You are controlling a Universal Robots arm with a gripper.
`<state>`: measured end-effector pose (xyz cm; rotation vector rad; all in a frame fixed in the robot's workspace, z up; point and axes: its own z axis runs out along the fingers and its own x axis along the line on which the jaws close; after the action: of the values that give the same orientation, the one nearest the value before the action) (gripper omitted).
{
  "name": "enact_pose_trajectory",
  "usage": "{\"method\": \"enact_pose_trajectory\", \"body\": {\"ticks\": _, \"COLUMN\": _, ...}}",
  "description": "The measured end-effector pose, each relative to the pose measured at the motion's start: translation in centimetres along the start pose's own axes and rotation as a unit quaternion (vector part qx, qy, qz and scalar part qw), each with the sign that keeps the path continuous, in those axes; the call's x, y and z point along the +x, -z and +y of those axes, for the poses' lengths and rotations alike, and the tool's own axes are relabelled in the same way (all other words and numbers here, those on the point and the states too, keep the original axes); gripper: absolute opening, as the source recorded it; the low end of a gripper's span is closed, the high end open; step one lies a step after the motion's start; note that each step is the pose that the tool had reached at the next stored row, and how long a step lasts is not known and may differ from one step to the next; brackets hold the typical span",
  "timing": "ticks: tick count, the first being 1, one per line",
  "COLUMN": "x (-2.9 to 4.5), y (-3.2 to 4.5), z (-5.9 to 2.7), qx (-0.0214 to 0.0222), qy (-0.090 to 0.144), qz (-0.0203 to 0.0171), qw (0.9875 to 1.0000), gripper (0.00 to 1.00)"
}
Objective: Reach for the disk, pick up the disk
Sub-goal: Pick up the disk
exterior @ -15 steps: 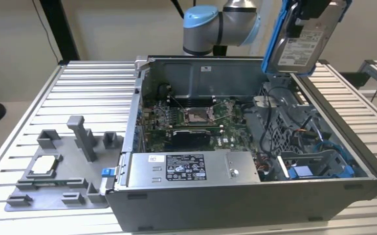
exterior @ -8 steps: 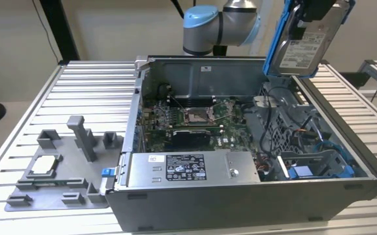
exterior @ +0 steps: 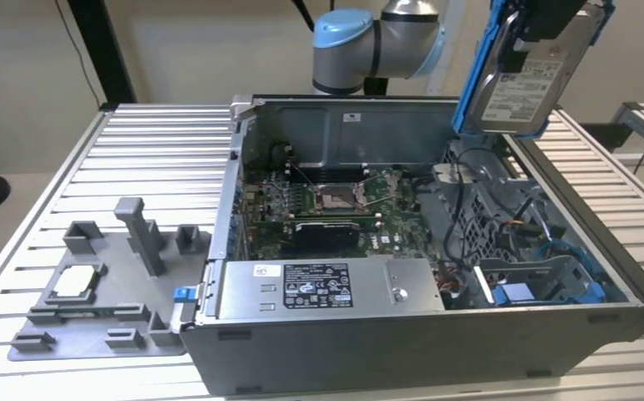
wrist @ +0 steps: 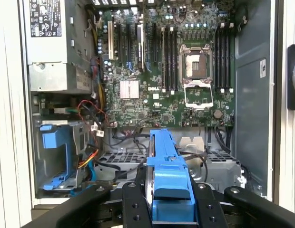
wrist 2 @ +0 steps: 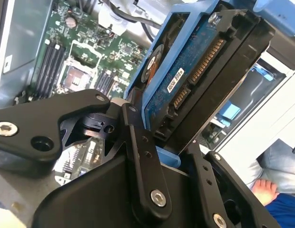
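Observation:
The disk [exterior: 519,79], a silver hard drive with a white label and blue side rails, hangs upright above the far right corner of the open computer case [exterior: 411,342] in the exterior view. My gripper [exterior: 535,38] is shut on its upper part. In the second wrist view the black fingers [wrist 2: 143,161] clamp the disk [wrist 2: 195,80] from both sides, its blue circuit-board face and connector showing. In the first wrist view the disk's blue rail [wrist: 166,166] sits between the fingers [wrist: 135,202], high over the case interior.
Inside the case lie the motherboard [exterior: 333,200], a long grey box with a sticker [exterior: 322,288] and a blue drive cage [exterior: 534,288] with loose cables. A grey fixture plate [exterior: 98,284] holding a small chip [exterior: 77,280] rests at the exterior view's left. A person's foot [wrist 2: 269,187] is beside the table.

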<state>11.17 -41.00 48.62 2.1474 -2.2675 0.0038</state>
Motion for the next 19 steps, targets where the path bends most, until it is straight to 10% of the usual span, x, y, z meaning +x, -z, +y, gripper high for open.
{"method": "enact_pose_trajectory", "body": {"ticks": 19, "x": 3.14, "y": -0.04, "z": -0.28, "qx": 0.0000, "qy": 0.000, "qz": 0.0000, "qw": 1.0000, "gripper": 0.00}}
